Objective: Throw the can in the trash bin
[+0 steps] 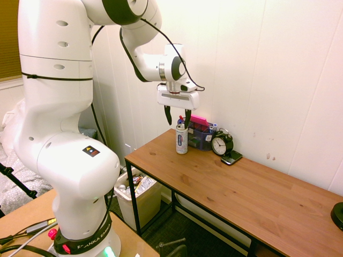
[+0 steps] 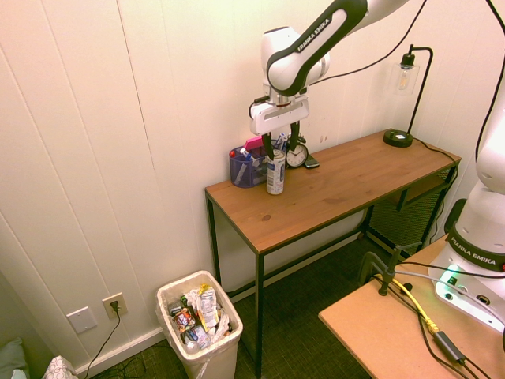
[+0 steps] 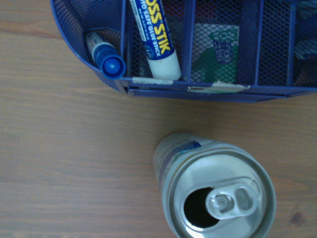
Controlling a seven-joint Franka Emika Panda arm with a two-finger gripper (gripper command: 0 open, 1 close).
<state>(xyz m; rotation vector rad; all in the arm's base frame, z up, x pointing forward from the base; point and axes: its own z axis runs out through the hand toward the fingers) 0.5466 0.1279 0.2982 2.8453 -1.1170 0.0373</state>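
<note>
Our two-finger gripper (image 1: 177,119) hangs spread wide above the tall slim silver-white can (image 1: 182,139), ready to straddle it. That can stands upright just before the blue mesh organiser (image 1: 201,137); the beige plastic bin (image 2: 198,335) waits below.

**White arm reaching out, pincer pointing down**

The white arm rises from its base, bends at a high elbow and stretches out level. At its end the wrist turns straight down, so the pincer (image 1: 177,116) hangs upright. Its two dark fingers (image 1: 168,114) point downward and stand apart with a clear gap between them. Nothing is gripped between the fingers.
</note>
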